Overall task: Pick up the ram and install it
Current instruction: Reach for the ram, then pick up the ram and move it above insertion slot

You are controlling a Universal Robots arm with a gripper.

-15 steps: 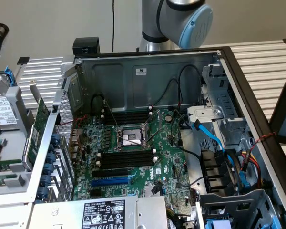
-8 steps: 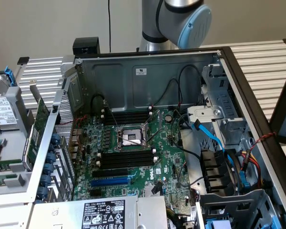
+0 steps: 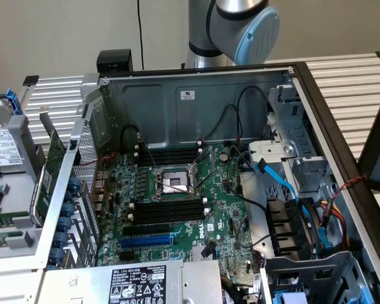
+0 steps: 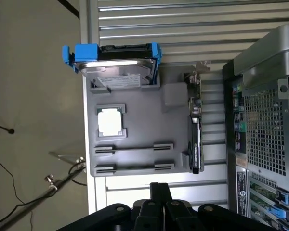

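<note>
The hand (image 4: 160,186), its two black fingers pressed together with nothing between them, hangs above the slatted bench (image 4: 183,19) just short of the near edge of a grey tray (image 4: 135,108). Closest to the hand on that tray are two long parallel holders (image 4: 105,168). The ram (image 4: 135,147) stands edge-up in the farther one, seen as a thin strip between dark end clips, apart from the hand and untouched; a like strip runs along the nearer holder. Beyond the holders, farther from the fingertips, a square processor (image 4: 110,120) lies flat in its own recess. Beyond that again, at the tray's far end, a hard drive (image 4: 116,67) sits in a blue carrier (image 4: 86,52). Along one long side of the tray a green expansion card (image 4: 195,130) stands on edge, reaching from near the hand's end towards the drive. Just past the card, on the side away from the processor, rises the perforated rear wall of the open computer case (image 4: 265,96). The exterior view looks into that case: the motherboard (image 3: 177,190) lies flat inside, with long black memory slots (image 3: 168,209) on either side of the central socket (image 3: 175,180), well apart from the tray. A joint of the arm (image 3: 240,25) shows behind the case's far wall. On the tray's other side lies bare floor (image 4: 33,120) with thin cables.
</note>
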